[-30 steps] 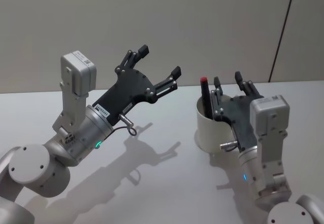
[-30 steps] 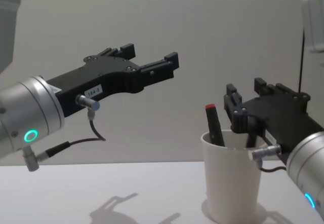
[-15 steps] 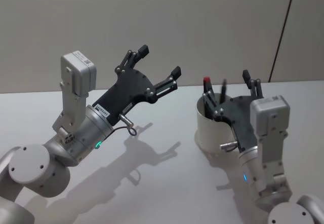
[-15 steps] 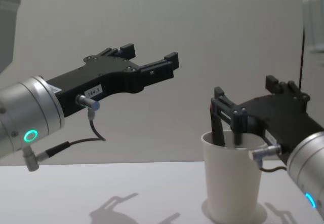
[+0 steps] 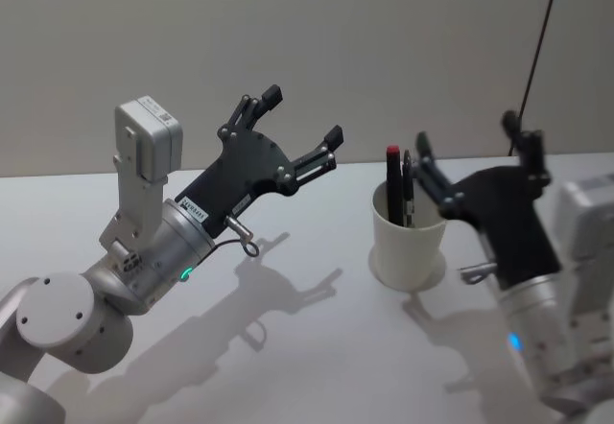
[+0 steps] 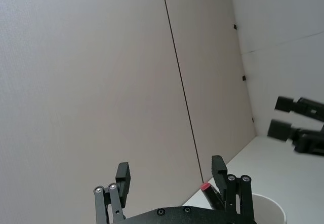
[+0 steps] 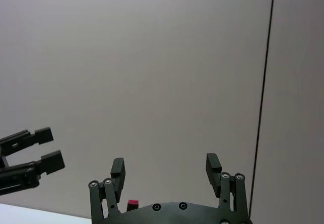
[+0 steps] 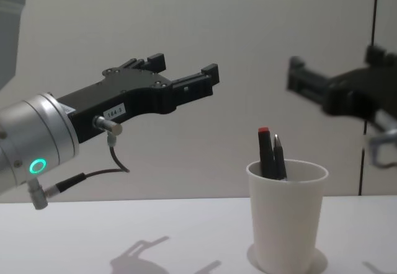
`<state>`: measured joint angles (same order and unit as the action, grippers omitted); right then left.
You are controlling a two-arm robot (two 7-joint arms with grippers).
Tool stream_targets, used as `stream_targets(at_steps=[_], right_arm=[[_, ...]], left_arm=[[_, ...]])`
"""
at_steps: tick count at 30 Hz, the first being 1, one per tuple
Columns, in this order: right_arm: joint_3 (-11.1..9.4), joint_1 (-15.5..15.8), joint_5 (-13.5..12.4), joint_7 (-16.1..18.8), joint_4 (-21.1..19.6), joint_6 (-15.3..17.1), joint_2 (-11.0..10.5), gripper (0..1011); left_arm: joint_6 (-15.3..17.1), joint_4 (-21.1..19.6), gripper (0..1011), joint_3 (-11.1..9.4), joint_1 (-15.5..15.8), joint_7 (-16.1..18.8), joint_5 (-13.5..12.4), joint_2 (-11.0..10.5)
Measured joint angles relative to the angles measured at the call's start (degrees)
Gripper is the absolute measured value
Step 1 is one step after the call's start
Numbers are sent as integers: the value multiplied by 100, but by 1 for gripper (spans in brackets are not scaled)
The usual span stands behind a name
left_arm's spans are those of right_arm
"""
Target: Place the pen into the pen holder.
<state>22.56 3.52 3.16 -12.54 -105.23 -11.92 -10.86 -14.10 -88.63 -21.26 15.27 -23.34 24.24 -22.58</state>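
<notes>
Pen stands inside the white paper cup, red cap above the rim, so the right gripper, jaws wide and empty above the cup, should lift straight clear without clipping the rim; left gripper hangs wide open well left of the cup.

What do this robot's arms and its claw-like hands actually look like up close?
Both arms are silvery-grey metal cylinders with rounded joints. The left gripper and right gripper are flat black plates with two thin jointed fingers. A white label, a thin cable and a glowing green ring mark the left wrist; the right wrist glows blue.
</notes>
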Motion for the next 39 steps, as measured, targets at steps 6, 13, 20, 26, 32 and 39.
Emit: stream_targets(at_steps=[6, 13, 20, 26, 32, 39], right_arm=[[-197, 281, -222, -152, -466, 77, -324, 1001], [-424, 549, -425, -334, -824, 183, -642, 1001], [-438, 520, -482, -272, -782, 228, -641, 1001], [-522, 396, -714, 31, -594, 411, -673, 1001], [-631, 234, -1013, 419, -351, 646, -716, 1001], [-770, 23, -1417, 936, -30, 962, -771, 1001]], left_arm=[[0, 0, 1001, 0, 0, 0, 0, 0], [0, 0, 1001, 1, 0, 0, 0, -1], [47, -8, 1001, -11, -4, 64, -34, 1], [237, -68, 1001, -72, -26, 357, -198, 11], [536, -161, 1001, -172, -58, 815, -452, 25], [880, -267, 1001, -280, -97, 1334, -748, 40]])
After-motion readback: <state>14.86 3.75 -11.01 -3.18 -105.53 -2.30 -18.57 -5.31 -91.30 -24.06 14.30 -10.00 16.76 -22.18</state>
